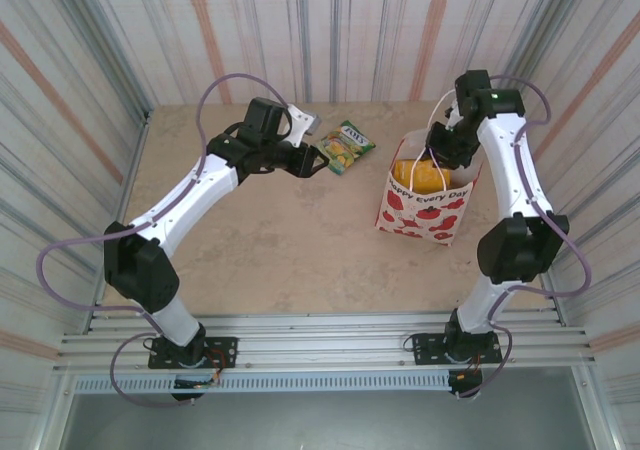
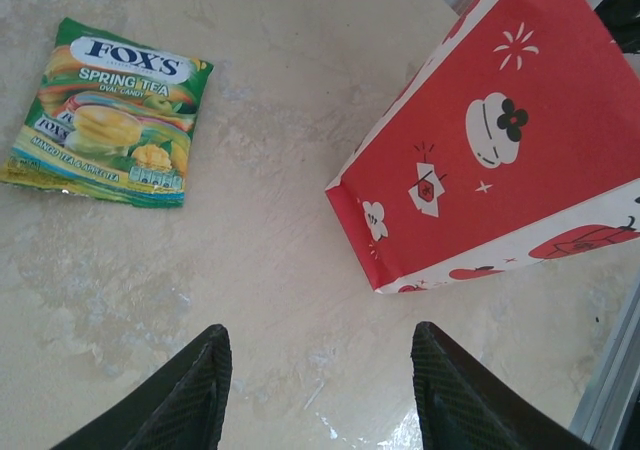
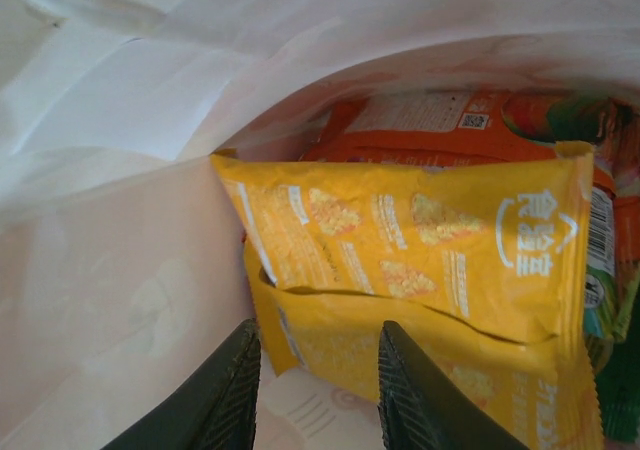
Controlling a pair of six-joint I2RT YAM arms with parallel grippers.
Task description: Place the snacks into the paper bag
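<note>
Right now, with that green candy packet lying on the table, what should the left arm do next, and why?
Probably ease the left gripper forward and down over the green Fox's packet. Its jaws stand open and empty, and the packet lies flat on the table ahead of them, untouched and apart from the paper bag it belongs in.

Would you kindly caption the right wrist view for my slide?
Right gripper, fingers apart, over yellow packets in the paper bag.
</note>
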